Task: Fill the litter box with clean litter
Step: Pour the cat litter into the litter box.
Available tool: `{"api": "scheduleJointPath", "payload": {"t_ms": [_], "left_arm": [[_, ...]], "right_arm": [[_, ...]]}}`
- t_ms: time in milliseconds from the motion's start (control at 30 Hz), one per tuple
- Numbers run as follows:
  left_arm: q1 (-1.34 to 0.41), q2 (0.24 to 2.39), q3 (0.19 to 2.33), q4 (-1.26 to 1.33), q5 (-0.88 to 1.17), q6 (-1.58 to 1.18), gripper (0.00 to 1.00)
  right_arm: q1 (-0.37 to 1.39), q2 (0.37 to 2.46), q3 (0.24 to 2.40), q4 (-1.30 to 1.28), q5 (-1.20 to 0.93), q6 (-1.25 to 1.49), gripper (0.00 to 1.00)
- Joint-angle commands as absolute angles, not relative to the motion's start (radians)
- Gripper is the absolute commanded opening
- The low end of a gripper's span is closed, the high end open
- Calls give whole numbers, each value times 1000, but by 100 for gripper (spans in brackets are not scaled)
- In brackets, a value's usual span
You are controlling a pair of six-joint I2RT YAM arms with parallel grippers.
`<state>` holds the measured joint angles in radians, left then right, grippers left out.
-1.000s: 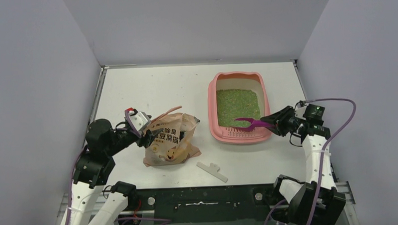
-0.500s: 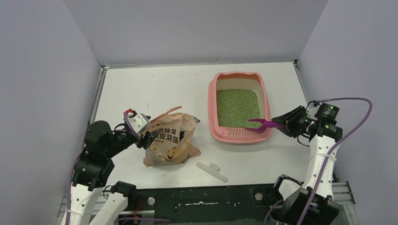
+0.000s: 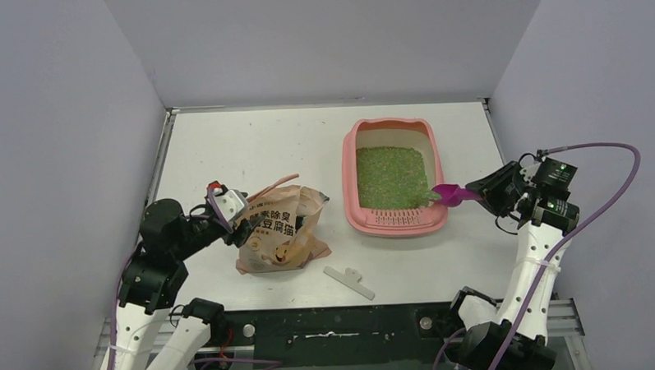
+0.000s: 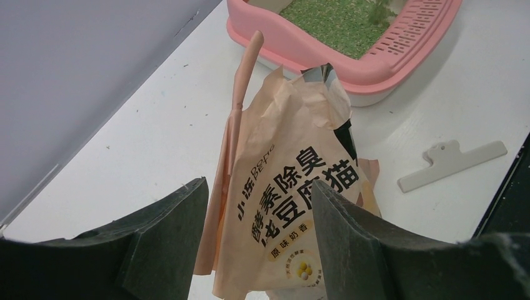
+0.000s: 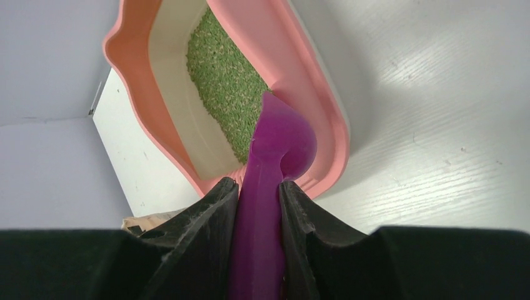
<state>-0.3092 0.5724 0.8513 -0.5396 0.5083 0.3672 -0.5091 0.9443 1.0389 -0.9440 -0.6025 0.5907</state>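
Observation:
The pink litter box (image 3: 395, 222) stands right of centre and holds a bed of green litter (image 3: 391, 176). My right gripper (image 3: 482, 189) is shut on the handle of a magenta scoop (image 3: 449, 195); its bowl hangs over the box's right rim. In the right wrist view the fingers clamp the scoop (image 5: 275, 150) above the rim (image 5: 300, 75) and the litter (image 5: 222, 87). My left gripper (image 3: 235, 214) is open at the left side of the tan litter bag (image 3: 281, 232). In the left wrist view the bag (image 4: 294, 187) shows between the spread fingers (image 4: 257, 187).
A white clip (image 3: 350, 281) lies on the table in front of the bag, also in the left wrist view (image 4: 453, 164). Grey walls close in on the left, right and back. The litter box shows at the top of the left wrist view (image 4: 350, 62).
My right gripper has drawn back to the right with the scoop, from over the litter to the box's right rim. The left arm has barely moved.

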Motion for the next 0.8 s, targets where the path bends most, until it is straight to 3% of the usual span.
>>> {"api": "scheduleJointPath", "payload": {"t_ms": [0,167,500,767], "left_arm": [[-313,560,851,-524,502,385,59],[-313,558,850,-527,496,385,59],[-313,544,871,-548,484,375,59],[-313,545,899,-523,486,327,60]], "right_arm": [[-495,965,1114,-860,-544,564,0],[-429,1025,1144,-757,-504,592,0],[-79,1256,1373,-757,-434,516,0],[-58,1232,1382,-750,-650,490,0]]}}
